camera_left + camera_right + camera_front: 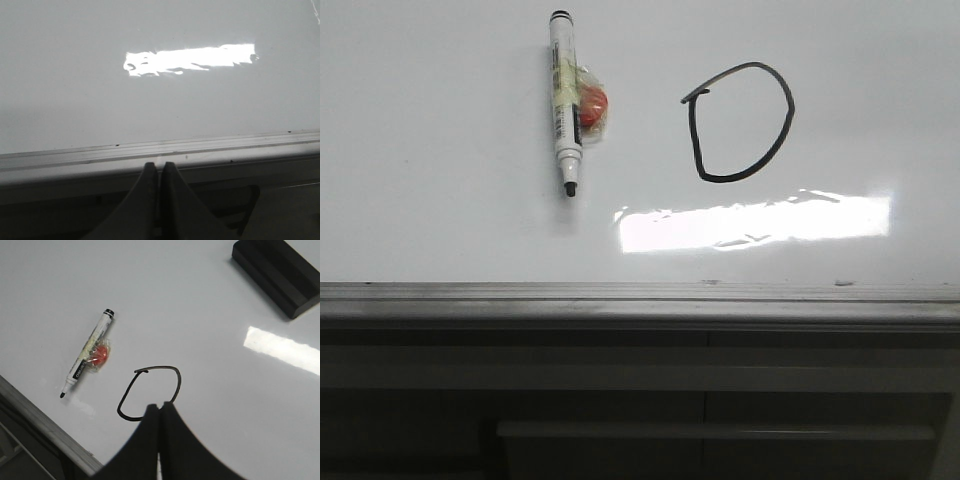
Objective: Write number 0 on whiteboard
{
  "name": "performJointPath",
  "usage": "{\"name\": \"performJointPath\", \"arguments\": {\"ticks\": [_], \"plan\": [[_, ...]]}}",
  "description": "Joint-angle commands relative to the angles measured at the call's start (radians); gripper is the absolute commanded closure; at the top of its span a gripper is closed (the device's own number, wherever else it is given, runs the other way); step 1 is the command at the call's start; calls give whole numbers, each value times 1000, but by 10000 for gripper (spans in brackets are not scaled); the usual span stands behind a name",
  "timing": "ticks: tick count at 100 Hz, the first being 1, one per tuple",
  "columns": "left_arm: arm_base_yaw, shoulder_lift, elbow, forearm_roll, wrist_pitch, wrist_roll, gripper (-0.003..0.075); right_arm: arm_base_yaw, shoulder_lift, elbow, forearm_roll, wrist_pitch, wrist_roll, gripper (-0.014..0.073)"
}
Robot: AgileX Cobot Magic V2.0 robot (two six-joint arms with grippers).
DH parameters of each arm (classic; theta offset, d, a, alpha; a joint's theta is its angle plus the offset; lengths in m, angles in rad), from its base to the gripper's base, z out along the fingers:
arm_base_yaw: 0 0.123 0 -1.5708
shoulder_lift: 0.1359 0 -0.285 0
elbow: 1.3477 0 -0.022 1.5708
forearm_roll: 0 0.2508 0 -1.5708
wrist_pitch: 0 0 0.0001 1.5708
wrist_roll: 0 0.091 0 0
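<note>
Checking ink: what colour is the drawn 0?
Black; the number 0 shows best in the front view.

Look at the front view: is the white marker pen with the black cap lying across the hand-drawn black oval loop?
No. The white marker pen lies on the glossy whiteboard well to the left of the black oval loop, with bare board between them.

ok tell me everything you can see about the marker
The marker is a slim white pen with a black cap end and a bare black tip, uncapped, with dark print along its barrel. A small red-orange lump wrapped in clear tape or film is fixed to its side, near the middle. It lies flat on the whiteboard, tip pointing toward the near rail, left of the drawn 0 and not touching it. Neither pincer holds it.
</note>
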Motion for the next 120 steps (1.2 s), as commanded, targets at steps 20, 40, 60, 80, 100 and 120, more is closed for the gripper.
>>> {"name": "performJointPath", "arguments": {"ticks": [20, 40, 60, 80, 100, 120], "plan": [[3, -29, 32, -14, -27, -8, 740, -43, -12, 47, -63, 2, 3, 662], [3, -29, 32, -16, -27, -8, 740, -263, -35, 173, 39, -217, -31, 662], [3, -29, 32, -16, -27, -8, 740, -584, -94, 289, 345, -512, -241, 662], [3, -29, 32, -16, -27, -8, 740, -905, -192, 491, 714, -795, -628, 662], [3, -29, 32, -16, -27, -8, 740, -1111, -353, 734, 791, -1003, -678, 662], [3, -29, 32, -16, -27, -8, 740, -1256, -532, 819, 791, -841, -678, 662]]}}
